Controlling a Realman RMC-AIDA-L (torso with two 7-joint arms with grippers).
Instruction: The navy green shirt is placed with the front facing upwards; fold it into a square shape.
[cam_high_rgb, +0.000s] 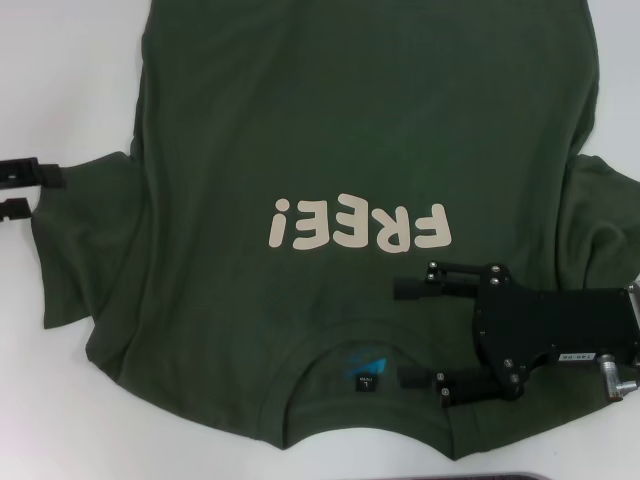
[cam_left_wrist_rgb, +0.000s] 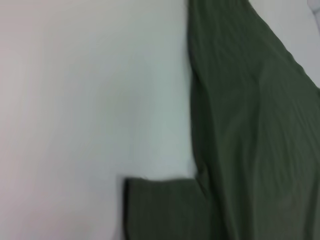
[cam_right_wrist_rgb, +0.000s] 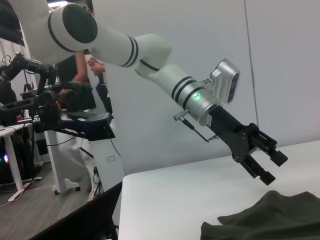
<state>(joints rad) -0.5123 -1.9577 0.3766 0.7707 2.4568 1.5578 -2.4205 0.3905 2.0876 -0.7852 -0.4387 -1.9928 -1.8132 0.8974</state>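
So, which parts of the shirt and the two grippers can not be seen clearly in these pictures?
- Dark olive-green cotton T-shirt: its hem is cut off by the head view's top edge.
- Small black-and-blue neck tag: print too small to read.
- Right shoulder area: hidden under the open right gripper in the head view.
- Left gripper: mostly cut off by the head view's left edge; open in the right wrist view.
- Left wrist view: blurred.

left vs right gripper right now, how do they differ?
The left gripper hangs at the navy green shirt's left sleeve edge, over the white table. The right gripper sits over the chest near the collar, beneath the FREE! lettering. Both are open, holding nothing.
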